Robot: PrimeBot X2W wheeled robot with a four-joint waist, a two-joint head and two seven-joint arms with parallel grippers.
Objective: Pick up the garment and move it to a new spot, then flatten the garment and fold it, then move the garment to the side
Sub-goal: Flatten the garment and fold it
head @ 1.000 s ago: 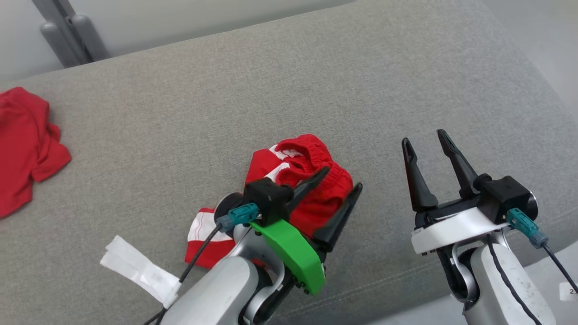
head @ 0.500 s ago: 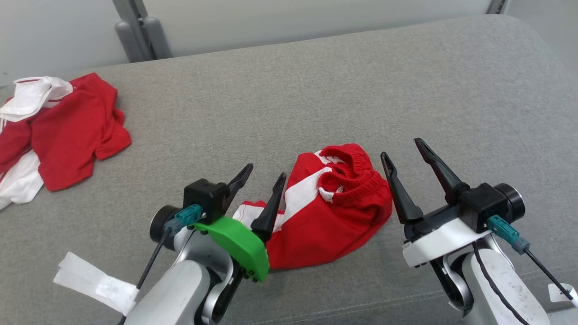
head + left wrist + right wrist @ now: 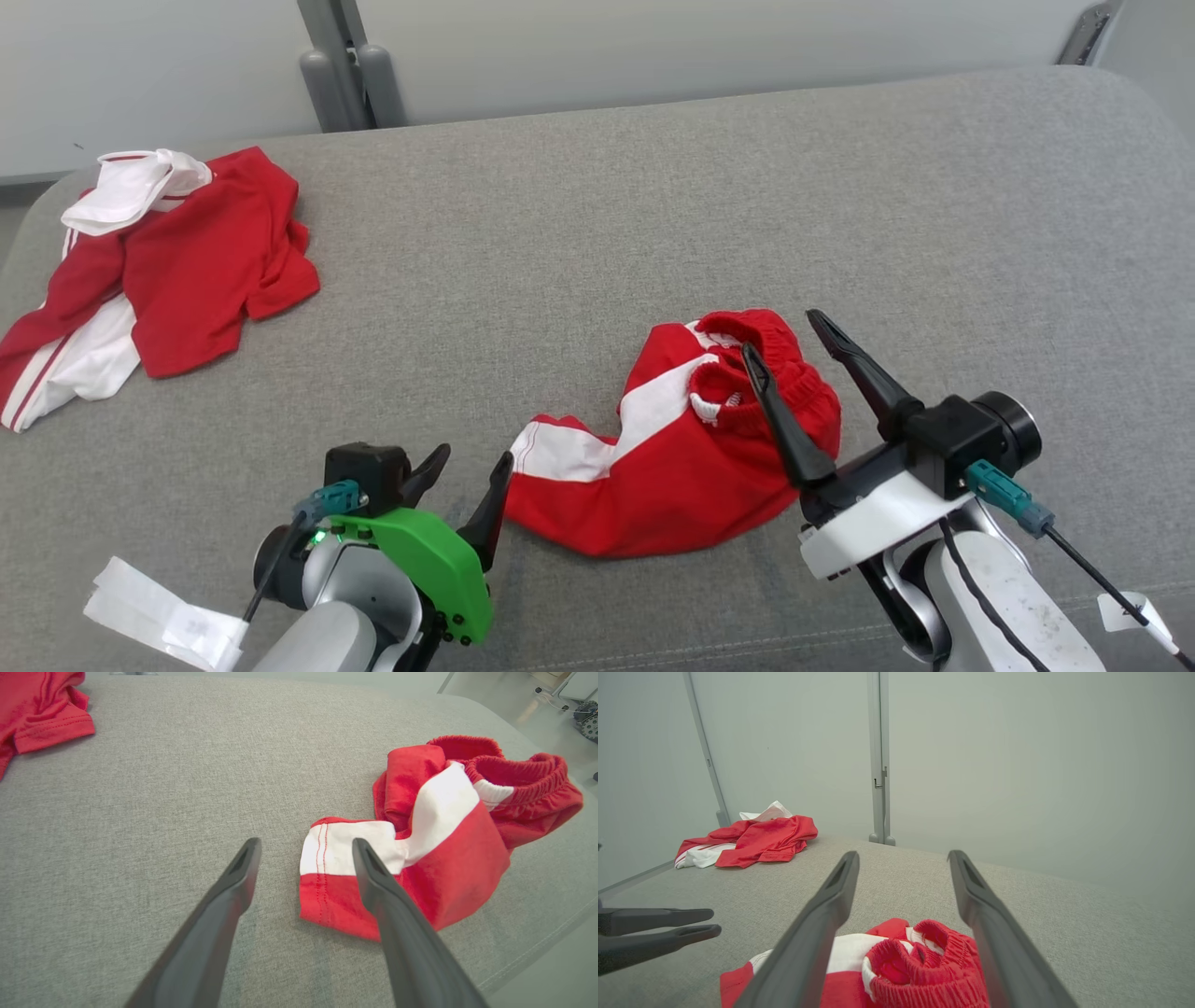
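Observation:
The garment [image 3: 672, 476] is a pair of red shorts with a white side stripe, lying crumpled on the grey padded surface [image 3: 560, 233]. One leg stretches left and the elastic waistband is bunched at the right. My left gripper [image 3: 473, 457] is open, just left of the leg hem, holding nothing. In the left wrist view the left gripper [image 3: 304, 842] frames the hem of the garment [image 3: 444, 858]. My right gripper [image 3: 780, 333] is open and hovers over the waistband. In the right wrist view the right gripper [image 3: 902, 855] points above the garment [image 3: 906, 961].
A pile of red and white clothes [image 3: 159, 261] lies at the far left of the surface, also in the right wrist view [image 3: 747, 840]. A grey post [image 3: 350, 65] stands behind the back edge. The surface runs on below both grippers.
The camera has turned, shifting the whole view right. My left gripper has drawn back off the garment to its left. The right gripper has come over the waistband. The garment's leg now lies spread out.

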